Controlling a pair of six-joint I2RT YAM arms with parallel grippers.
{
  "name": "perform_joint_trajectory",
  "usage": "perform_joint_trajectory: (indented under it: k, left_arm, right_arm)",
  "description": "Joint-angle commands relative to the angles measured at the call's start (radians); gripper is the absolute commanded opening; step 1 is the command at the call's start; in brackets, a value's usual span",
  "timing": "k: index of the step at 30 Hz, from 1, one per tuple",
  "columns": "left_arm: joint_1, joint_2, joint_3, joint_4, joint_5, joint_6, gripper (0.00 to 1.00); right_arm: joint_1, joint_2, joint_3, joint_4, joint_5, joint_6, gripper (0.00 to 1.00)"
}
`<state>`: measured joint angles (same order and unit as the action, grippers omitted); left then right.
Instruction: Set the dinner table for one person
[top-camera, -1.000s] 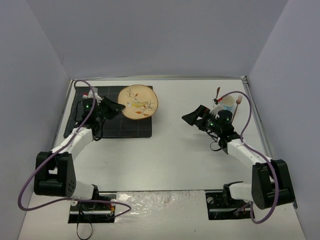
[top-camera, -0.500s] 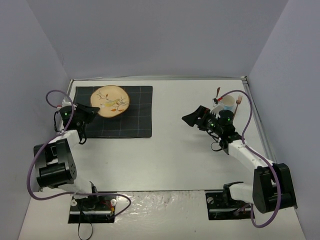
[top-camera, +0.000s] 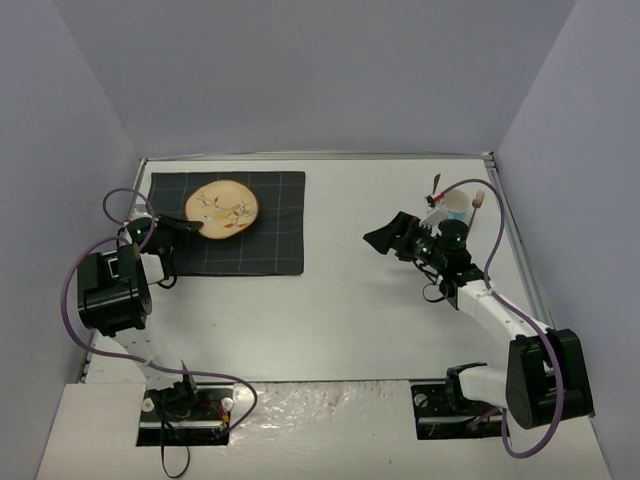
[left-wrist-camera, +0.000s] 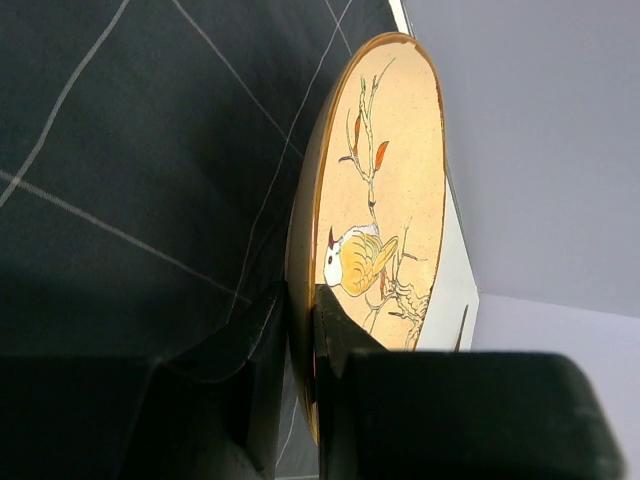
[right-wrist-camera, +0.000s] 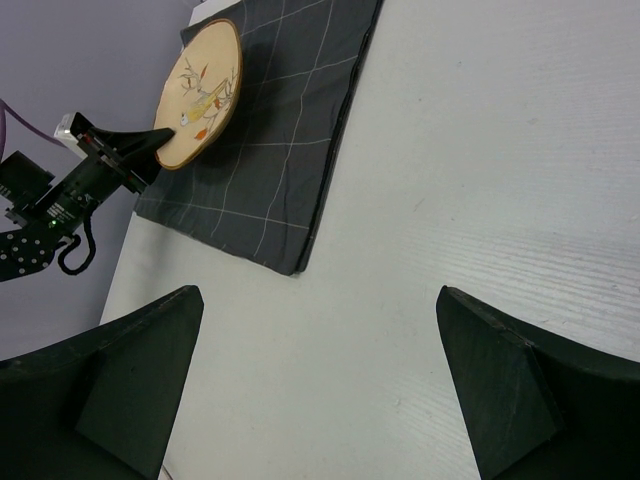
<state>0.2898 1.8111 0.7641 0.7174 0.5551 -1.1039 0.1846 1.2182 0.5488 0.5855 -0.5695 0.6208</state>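
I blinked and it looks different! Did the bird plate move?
Yes. The plate went left: before, it hung over the placemat's far right corner; now it is over the middle, held by the left gripper.

Both arms are built of white links joined by bulky black joint housings, the left arm (top-camera: 112, 290) the same as the right arm (top-camera: 490, 305). A left purple cable (top-camera: 66, 300) runs loosely along one, and a right purple cable (top-camera: 497, 228) along the other. Small green lights (top-camera: 137, 234) glow near each wrist. The left gripper (top-camera: 203, 230) and right gripper (top-camera: 380, 236) are matte black. The right one's fingers (right-wrist-camera: 120, 380) are blocky wedges. Black base plates (top-camera: 455, 412) sit at the near edge of the dinner table (top-camera: 340, 320).
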Motion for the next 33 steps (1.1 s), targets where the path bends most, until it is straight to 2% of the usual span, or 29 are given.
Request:
perform_joint_trajectory:
  k: [1,24,33]
  left_arm:
    - [0.017,-0.04,0.095,0.268,0.07,-0.035,0.0]
    - [0.048,0.038,0.082,0.254,0.071,-0.007,0.0]
    - [0.054,-0.002,0.045,0.253,0.073,-0.003,0.0]
  right_arm:
    - [-0.002,-0.028,0.037,0.063,-0.031,-0.024,1.0]
    - [-0.002,-0.017,0.028,0.086,-0.045,-0.02,1.0]
    - [-0.002,-0.016,0.026,0.083,-0.047,-0.025,1.0]
